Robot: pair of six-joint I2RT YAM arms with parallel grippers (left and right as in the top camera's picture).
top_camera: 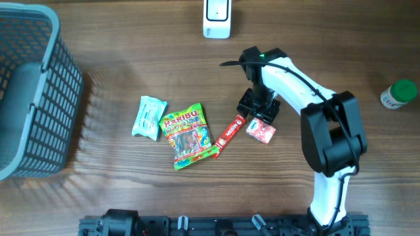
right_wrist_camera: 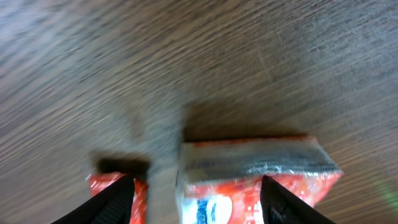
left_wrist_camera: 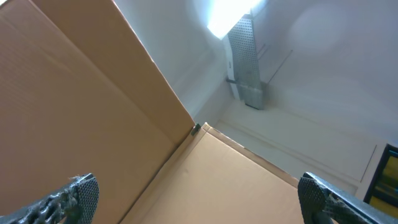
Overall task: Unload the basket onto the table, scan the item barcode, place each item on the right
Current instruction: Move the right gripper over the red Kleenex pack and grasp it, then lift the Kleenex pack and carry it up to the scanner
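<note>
overhead down on table (top_camera: 131,52) — right wrist close on it; left upward

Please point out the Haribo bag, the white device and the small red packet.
Haribo bag (top_camera: 188,134): overhead view, middle of its printed front.
white device (top_camera: 216,19): overhead view, middle of its body.
small red packet (top_camera: 264,134): overhead view, its uncovered lower right part.

Locate your packet (top_camera: 262,132): small, red-and-white, lying flat, right of centre. Locate your scanner (top_camera: 217,18): white unit, far edge, well apart.

Matt wood-grain table (top_camera: 118,39); glossy plastic red packet (right_wrist_camera: 255,177); plastic basket (top_camera: 46,105).
</note>
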